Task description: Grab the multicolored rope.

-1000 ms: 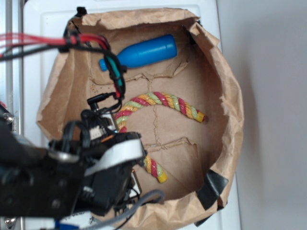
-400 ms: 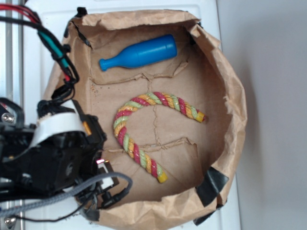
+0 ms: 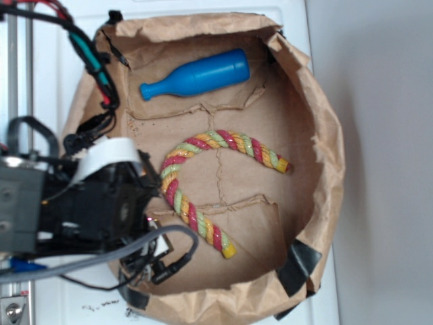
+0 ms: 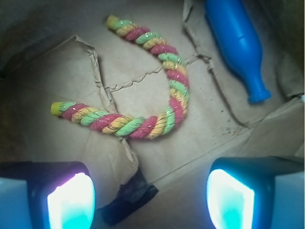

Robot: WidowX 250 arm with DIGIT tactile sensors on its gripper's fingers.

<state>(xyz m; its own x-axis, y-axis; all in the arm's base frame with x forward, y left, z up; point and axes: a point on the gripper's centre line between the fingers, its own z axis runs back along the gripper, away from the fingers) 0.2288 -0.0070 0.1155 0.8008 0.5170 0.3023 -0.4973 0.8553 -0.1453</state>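
The multicolored rope [image 3: 177,196] lies in a curve on the brown paper floor, with red, yellow and pale green strands and yellow tips. In the wrist view the multicolored rope [image 4: 178,90] lies well ahead of my gripper [image 4: 150,200], which is open with its two fingers far apart. Only paper and a strip of black tape show between them. In the exterior view the black arm [image 3: 95,203] sits at the left, just beside the rope's bend, and its body hides the fingers.
A blue bottle-shaped toy [image 3: 199,74] lies at the back of the paper bag, and in the wrist view the toy [image 4: 238,43] is at upper right. The crumpled bag wall [image 3: 325,135] rings the floor. Black tape [image 3: 301,261] patches the front right rim.
The arm has pulled back to the left off the rope's lower left part, which now shows in full. The rope and the bottle have not moved.
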